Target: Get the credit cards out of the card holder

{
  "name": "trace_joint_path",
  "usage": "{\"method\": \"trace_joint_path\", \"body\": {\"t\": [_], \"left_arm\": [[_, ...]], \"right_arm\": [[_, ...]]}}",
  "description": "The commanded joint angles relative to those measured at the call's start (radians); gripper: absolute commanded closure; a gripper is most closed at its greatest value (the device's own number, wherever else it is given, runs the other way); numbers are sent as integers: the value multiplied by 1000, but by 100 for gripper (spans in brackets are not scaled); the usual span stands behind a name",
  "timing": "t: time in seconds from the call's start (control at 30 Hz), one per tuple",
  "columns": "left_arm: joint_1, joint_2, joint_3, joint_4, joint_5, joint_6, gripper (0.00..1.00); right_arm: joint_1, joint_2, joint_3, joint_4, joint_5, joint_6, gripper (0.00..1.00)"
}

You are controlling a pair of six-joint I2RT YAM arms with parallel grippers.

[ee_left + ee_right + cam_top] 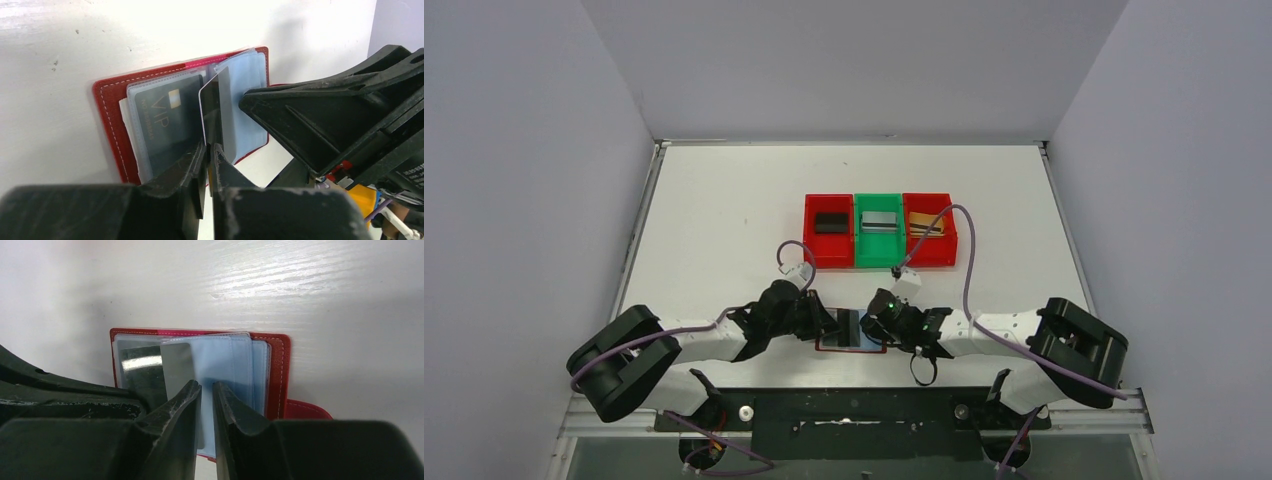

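Observation:
The dark red card holder [824, 347] [107, 115] [277, 370] lies open on the table between both arms, with its bluish sleeves fanned out. My left gripper [829, 322] [210, 147] is slightly open at the lower edge of a dark credit card [211, 105] [177, 367], which stands partly out of a sleeve. A black VIP card [167, 120] stays in the left sleeve. My right gripper [871, 322] [206, 385] has its tips down on the blue sleeves [235, 365], jaws a narrow gap apart with nothing pinched between them.
Behind the holder stand three bins in a row: a red bin [812, 240] with a black card, a green bin [879, 250] with a silver card, and a red bin [929, 248] with a gold-tan card. The holder's clasp tab [307, 410] sticks out beside it.

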Motion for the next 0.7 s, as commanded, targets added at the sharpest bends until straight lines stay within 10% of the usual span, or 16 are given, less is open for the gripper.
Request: {"method": "trace_joint_path", "body": {"t": [0.0, 0.23, 0.67], "left_arm": [[3, -4, 10, 34, 5, 32, 88], [2, 89, 15, 174, 96, -10, 81], [12, -23, 8, -37, -42, 24, 100]], "right_arm": [[4, 13, -22, -14, 28, 48, 82], [4, 45, -59, 25, 14, 97, 82], [0, -30, -82, -7, 54, 94, 82]]}}
